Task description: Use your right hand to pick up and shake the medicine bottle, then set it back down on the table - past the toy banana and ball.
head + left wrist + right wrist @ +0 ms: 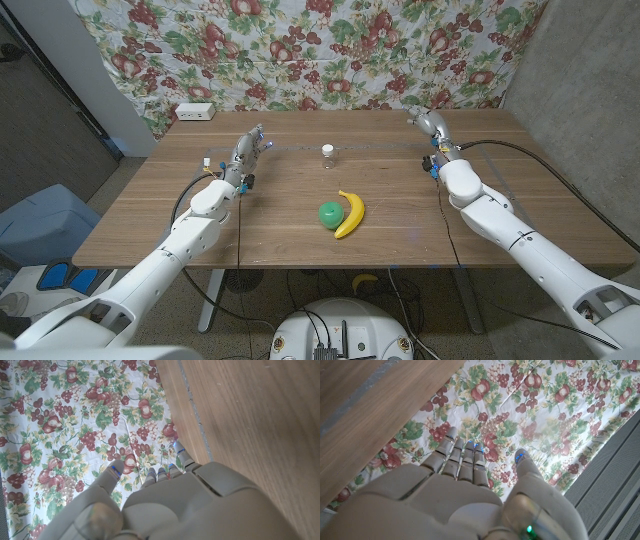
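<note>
From the head view, the medicine bottle (328, 156) stands upright near the middle of the desk's far edge, beyond the green ball (330, 213) and toy banana (349, 213), which lie touching. The right hand (427, 122) waits by the far right corner, holding nothing, fingers apart; the bottle lies well off toward the desk's middle. The left hand (250, 150), fingers spread and empty, looks slightly nearer it.

In the left wrist view, fingertips (115, 468) point at the fruit-print cloth (75, 425).

The right wrist view shows loosely extended fingers (465, 457), nothing between them; the bottle's label is too small to read anywhere.
</note>
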